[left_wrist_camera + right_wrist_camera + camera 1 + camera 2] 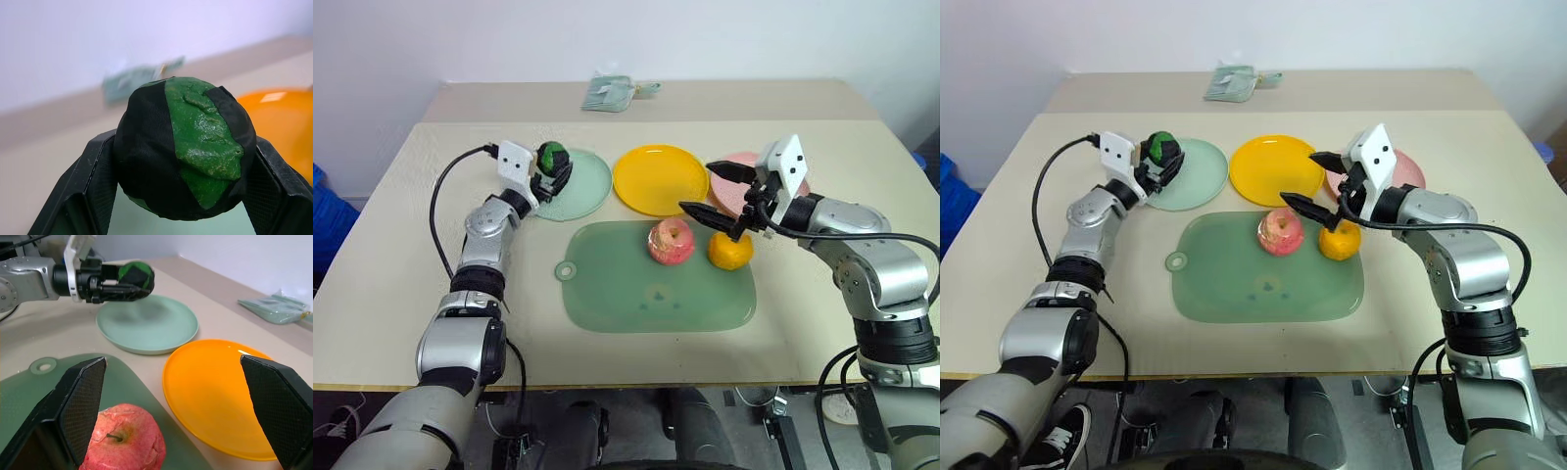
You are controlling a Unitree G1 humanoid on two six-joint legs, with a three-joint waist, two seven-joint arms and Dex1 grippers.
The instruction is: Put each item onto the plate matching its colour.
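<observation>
While our left gripper (551,176) clamps the green-and-black ball (551,155) just above the mint plate (587,191), nothing's placed yet. Apple (672,241) and orange fruit (730,251) wait on the mat (607,294), yellow plate (656,178) and pink plate (741,160) bare. Right gripper (717,191) hovers wide, empty. Ball's round, no long axis.

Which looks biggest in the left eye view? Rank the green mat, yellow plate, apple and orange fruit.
1. green mat
2. yellow plate
3. apple and orange fruit: look alike, unranked.
</observation>
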